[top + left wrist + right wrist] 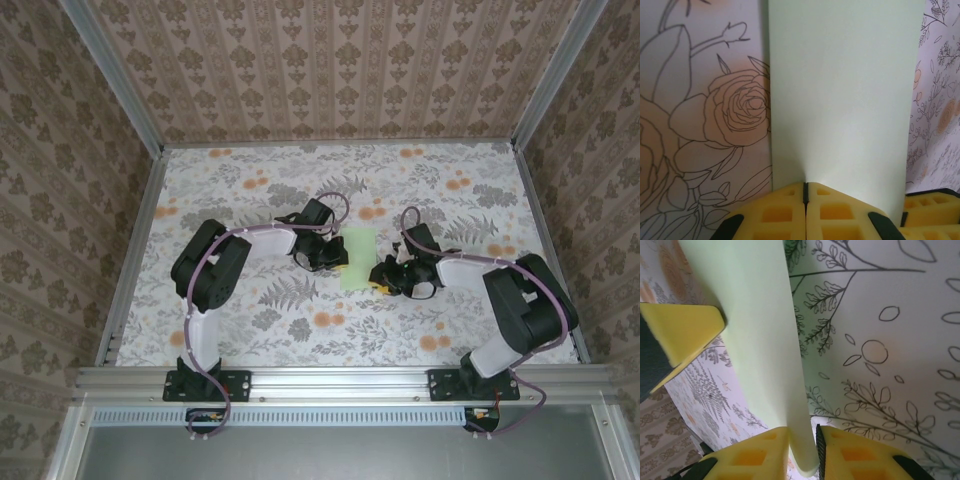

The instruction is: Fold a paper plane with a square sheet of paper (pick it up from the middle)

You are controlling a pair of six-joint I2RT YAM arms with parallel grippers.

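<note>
A: Where do we have the square sheet of paper (358,258)?

B: At the middle of the worktop (240,190), well clear of every edge, between our two arms. From above it reads as a narrow rectangle, not a square, so we judge it is doubled over.

A: And the left end effector (805,192)?

B: Fully closed. Its yellow pads meet in a thin seam and the sheet's edge passes left of that seam, so we take it as pressed down there, not pinched. That anchors one side.

A: The right end effector (803,442)?

B: Its pads sit either side of the sheet's rim, with the paper loose in the narrow gap. We read no grip there yet, towards the near right corner.

A: Why hold from both sides?

B: Thin paper sags and slides. Two holds on opposite sides should keep the layers lined up so a crease can be set.

A: Risk?

B: If we pull unevenly, the fold may skew or the paper may tear. Whether the sheet is lifted off the worktop, we cannot tell.
</note>
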